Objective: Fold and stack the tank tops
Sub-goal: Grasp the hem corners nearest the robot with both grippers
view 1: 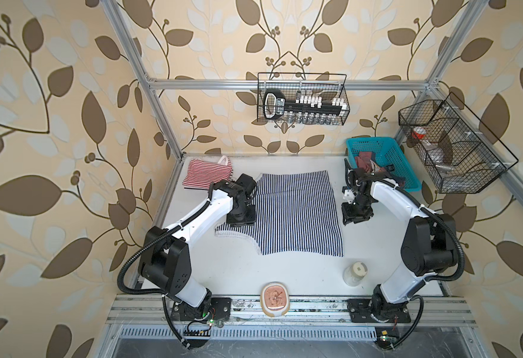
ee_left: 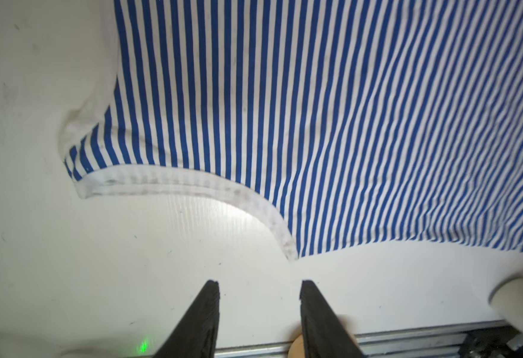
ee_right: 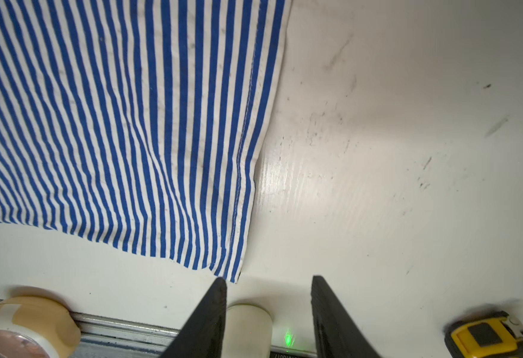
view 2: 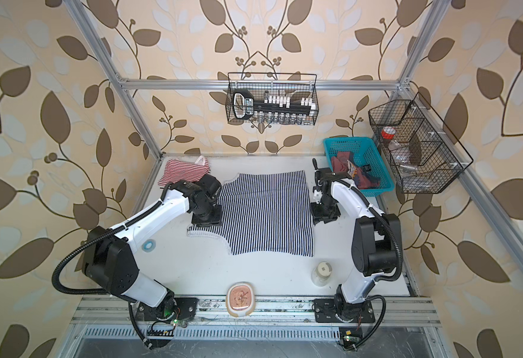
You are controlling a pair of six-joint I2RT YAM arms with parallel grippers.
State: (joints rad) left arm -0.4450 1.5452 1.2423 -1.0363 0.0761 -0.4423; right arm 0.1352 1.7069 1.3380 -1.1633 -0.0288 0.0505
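Note:
The navy-and-white striped tank top [view 1: 297, 214] [view 2: 266, 214] lies spread flat mid-table. My left gripper [view 1: 241, 218] [view 2: 206, 220] hangs over its left edge near a strap. It is open in the left wrist view [ee_left: 259, 283], with only bare table between its fingers and the top's armhole trim [ee_left: 254, 204] just ahead. My right gripper [view 1: 356, 215] [view 2: 325, 215] stands beside the top's right hem, open [ee_right: 269, 279], the hem corner [ee_right: 232, 272] by one fingertip. The red-and-white striped tank top [view 1: 206, 175] [view 2: 184, 172] lies folded at the back left. A dusty red tank top [view 1: 367, 161] [view 2: 340, 162] is crumpled in the basket.
A teal basket [view 1: 396, 158] stands at the back right. A white jar [view 1: 355, 273] [ee_right: 247, 328] and a tan oval container [view 1: 275, 299] [ee_right: 27, 322] sit near the front edge. A yellow tape measure [ee_right: 486, 338] lies by the right arm. Wire baskets [view 1: 302, 99] hang on the walls.

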